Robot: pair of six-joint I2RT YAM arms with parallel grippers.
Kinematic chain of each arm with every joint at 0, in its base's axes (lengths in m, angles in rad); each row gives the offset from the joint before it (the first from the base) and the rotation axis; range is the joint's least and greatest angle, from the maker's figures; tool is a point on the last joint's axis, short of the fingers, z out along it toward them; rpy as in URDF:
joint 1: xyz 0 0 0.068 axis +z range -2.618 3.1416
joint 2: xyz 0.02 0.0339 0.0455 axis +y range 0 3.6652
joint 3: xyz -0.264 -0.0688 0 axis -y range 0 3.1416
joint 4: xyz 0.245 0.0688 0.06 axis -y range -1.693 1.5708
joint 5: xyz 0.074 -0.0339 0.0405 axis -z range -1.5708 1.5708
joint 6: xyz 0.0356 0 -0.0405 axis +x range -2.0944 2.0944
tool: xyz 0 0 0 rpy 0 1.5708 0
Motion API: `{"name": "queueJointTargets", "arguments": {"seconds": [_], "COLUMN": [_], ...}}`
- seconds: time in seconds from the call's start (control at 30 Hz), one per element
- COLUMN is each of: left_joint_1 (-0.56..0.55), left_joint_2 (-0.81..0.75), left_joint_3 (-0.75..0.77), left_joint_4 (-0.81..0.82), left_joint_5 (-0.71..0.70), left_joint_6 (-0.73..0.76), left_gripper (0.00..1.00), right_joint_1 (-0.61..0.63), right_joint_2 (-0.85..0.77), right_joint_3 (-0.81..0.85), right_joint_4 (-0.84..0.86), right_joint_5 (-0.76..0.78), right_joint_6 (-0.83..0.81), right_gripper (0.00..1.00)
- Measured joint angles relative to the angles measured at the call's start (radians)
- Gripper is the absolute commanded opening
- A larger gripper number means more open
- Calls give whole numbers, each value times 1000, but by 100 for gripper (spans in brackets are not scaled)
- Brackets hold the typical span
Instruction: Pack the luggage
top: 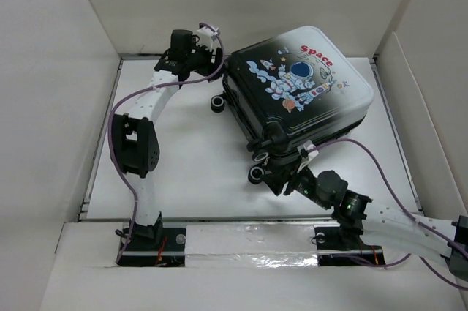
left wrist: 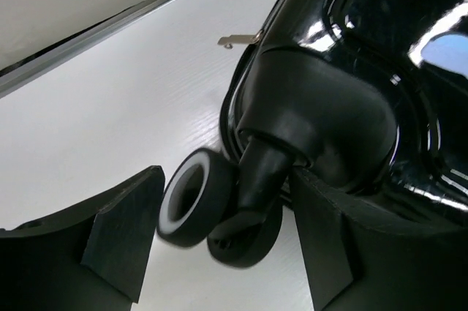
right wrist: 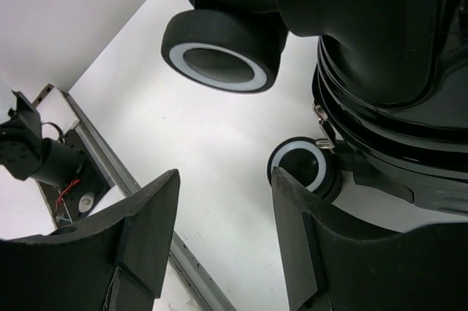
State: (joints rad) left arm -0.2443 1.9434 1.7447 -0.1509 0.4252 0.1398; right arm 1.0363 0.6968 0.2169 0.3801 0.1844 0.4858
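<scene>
Okay, so the small hard-shell suitcase, black fading to white with the astronaut print [top: 300, 88], is lying shut and flat on the white table [top: 190, 172], print side up and a bit right of centre. You've got an arm at each corner of its wheel end.

Your left gripper [left wrist: 227, 179] is open, with its fingers spread either side of a black caster wheel with a white ring [left wrist: 194, 205] at the far corner. Your right gripper [right wrist: 225, 179] is open too, with nothing between its fingers, and the near corner's wheels [right wrist: 219, 51] are just ahead of it.

If you're going to shift or stand the case from here, I'd say don't pinch the wheel itself, since it'll probably spin or swivel. Go for the stem or the moulded housing above it. Move both arms together, because that glossy shell looks slippery.
</scene>
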Motion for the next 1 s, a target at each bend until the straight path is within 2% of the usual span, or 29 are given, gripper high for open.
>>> {"name": "queueJointTargets", "arguments": {"seconds": [0.13, 0.23, 0.33, 0.37, 0.4, 0.43, 0.5, 0.57, 0.77, 0.87, 1.0], "left_joint_1": [-10, -9, -10, -9, -9, -9, -9, -8, -10, -14, -16], "left_joint_2": [54, 74, 76, 77, 77, 77, 74, 58, -21, -99, -247], "left_joint_3": [64, 83, 89, 89, 88, 83, 63, 24, -171, -346, -587], "left_joint_4": [-44, -50, -45, -40, -40, -35, -9, 37, 268, 452, 621], "left_joint_5": [35, 77, 118, 138, 151, 147, 142, 135, 74, 2, -116], "left_joint_6": [29, 35, 74, 99, 119, 111, 91, 72, -27, -124, -268], "left_gripper": [57, 46, 25, 12, 5, 0, 0, 0, 0, 0, 0], "right_joint_1": [-1, -8, -36, -53, -72, -96, -153, -223, -451, -581, -739], "right_joint_2": [-31, -57, -88, -100, -110, -119, -132, -144, -129, -59, 77], "right_joint_3": [3, 3, 5, 8, 13, 22, 44, 65, 122, 171, 246], "right_joint_4": [-42, -76, -129, -151, -181, -212, -267, -314, -404, -426, -414], "right_joint_5": [6, 19, 42, 49, 56, 56, 61, 63, 2, -90, -181], "right_joint_6": [0, 1, 4, 5, 5, 4, 5, 2, -31, -65, -122], "right_gripper": [59, 59, 56, 51, 34, 26, 12, 8, 7, 6, 8]}}
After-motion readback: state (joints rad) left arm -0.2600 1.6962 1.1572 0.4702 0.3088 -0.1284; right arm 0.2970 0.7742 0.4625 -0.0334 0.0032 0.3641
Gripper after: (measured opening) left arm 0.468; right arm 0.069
